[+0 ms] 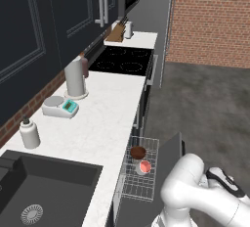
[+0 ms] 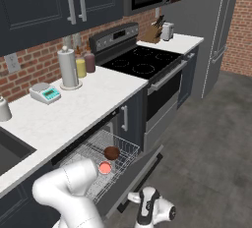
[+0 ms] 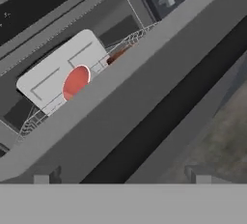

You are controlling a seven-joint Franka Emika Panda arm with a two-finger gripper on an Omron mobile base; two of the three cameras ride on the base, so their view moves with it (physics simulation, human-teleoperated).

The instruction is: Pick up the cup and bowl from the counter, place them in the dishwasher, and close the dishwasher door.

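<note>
- In the pulled-out rack (image 1: 141, 177), the bowl (image 1: 138, 152) and cup (image 1: 144, 167) sit near its outer edge.
- Below the lowered dishwasher door (image 2: 140, 170), the gripper (image 2: 146, 218) hangs spread and empty, the door edge lying crosswise above it.

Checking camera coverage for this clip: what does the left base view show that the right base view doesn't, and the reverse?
Left base view alone: the drain of the black sink.

Right base view alone: the oven front under the cooktop, a yellow bottle by the tall grey canister, and the gripper low near the floor, by the dishwasher door.

Both: the cup and the bowl in the pulled-out wire rack, the kitchen scale, the cooktop and the knife block.
</note>
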